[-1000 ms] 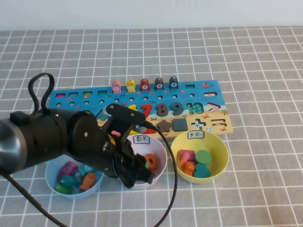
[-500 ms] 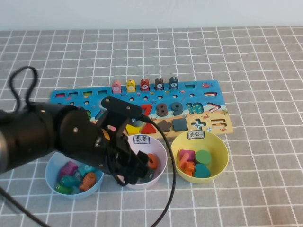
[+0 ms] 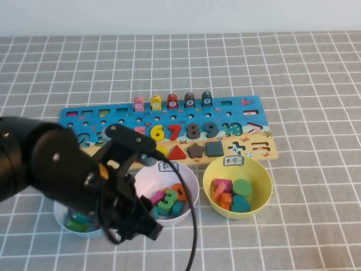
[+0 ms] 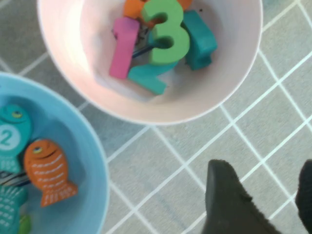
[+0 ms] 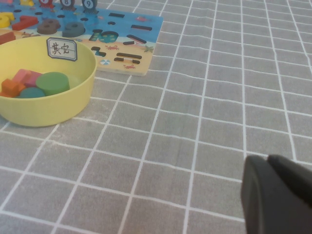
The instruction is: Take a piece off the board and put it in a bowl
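The pale pink bowl stands in front of the board, between a blue and a yellow bowl. Inside it lie a pink numeral, a green "3", an orange numeral and teal-blue pieces. The blocky teal-blue piece rests against the bowl's wall, partly under the "3". My left gripper hovers over the cloth just in front of the pink bowl. In the left wrist view the left gripper is open, with only cloth between its fingers. The right gripper is shut and empty over bare cloth to the right of the yellow bowl.
A light blue bowl with fish pieces sits left of the pink one, mostly hidden by my left arm. The yellow bowl with coloured shapes stands to the right. Numerals, shapes and pegs stay on the board. Grey checked cloth covers the table.
My left arm has pulled back from over the pink bowl toward the front left, uncovering its contents. The teal-blue piece now lies loose in the bowl.
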Motion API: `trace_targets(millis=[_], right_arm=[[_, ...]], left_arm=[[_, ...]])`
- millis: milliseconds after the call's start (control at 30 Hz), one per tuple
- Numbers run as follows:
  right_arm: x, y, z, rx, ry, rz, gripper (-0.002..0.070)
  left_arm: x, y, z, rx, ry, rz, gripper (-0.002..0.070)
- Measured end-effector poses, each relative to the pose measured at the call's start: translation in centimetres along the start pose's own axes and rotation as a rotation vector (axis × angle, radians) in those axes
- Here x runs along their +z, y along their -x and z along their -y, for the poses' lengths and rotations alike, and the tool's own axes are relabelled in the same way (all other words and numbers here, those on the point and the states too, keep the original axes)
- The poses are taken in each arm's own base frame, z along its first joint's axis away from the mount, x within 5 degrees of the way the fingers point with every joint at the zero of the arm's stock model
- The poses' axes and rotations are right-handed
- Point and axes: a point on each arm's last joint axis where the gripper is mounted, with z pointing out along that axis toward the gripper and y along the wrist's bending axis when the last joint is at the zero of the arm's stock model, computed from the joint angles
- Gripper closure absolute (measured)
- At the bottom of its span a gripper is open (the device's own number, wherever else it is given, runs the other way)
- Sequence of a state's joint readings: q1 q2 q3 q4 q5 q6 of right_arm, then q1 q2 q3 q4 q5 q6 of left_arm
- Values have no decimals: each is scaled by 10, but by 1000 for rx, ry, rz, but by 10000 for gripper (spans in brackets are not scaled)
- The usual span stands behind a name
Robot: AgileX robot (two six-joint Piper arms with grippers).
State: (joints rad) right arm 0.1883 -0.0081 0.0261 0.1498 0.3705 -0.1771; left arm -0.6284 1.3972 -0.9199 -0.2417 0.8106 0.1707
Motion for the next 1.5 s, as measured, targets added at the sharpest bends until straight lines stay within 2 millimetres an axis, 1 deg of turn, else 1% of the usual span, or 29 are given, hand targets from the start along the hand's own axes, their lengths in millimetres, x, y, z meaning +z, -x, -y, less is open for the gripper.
trace_targets(millis=[200, 333, 400, 533, 600, 700, 800, 900, 933, 1033, 1200, 1367, 1500], right_arm=[[0, 0, 0, 0, 0, 0, 694], [0, 0, 0, 0, 0, 0, 694], [0, 0, 0, 0, 0, 0, 694], [0, 0, 0, 0, 0, 0, 694], [0, 0, 0, 0, 0, 0, 694], [0, 0, 0, 0, 0, 0, 694], [0, 0, 0, 0, 0, 0, 694], [0, 0, 0, 0, 0, 0, 694], [0, 0, 0, 0, 0, 0, 694], [0, 0, 0, 0, 0, 0, 694], [0, 0, 0, 0, 0, 2, 694], [0, 0, 0, 0, 0, 2, 694], [0, 0, 0, 0, 0, 2, 694]], left_arm=[[-3, -25, -1, 5, 22, 53, 435], [-17, -36, 1, 14, 25, 104, 454], [-28, -38, 3, 21, 25, 149, 488], [-59, -47, 8, 42, 26, 276, 618], [-75, -53, 11, 53, 28, 341, 651], [-100, -65, 14, 82, 44, 451, 669], [-126, -83, 17, 114, 73, 555, 673], [-146, -105, 18, 102, 88, 624, 675], [-148, -111, 19, 96, 85, 640, 675], [-148, -131, 19, 82, 79, 680, 675], [-132, -162, 15, 62, 72, 805, 675], [-122, -177, 12, 54, 78, 908, 676], [-119, -180, 11, 54, 82, 919, 676]])
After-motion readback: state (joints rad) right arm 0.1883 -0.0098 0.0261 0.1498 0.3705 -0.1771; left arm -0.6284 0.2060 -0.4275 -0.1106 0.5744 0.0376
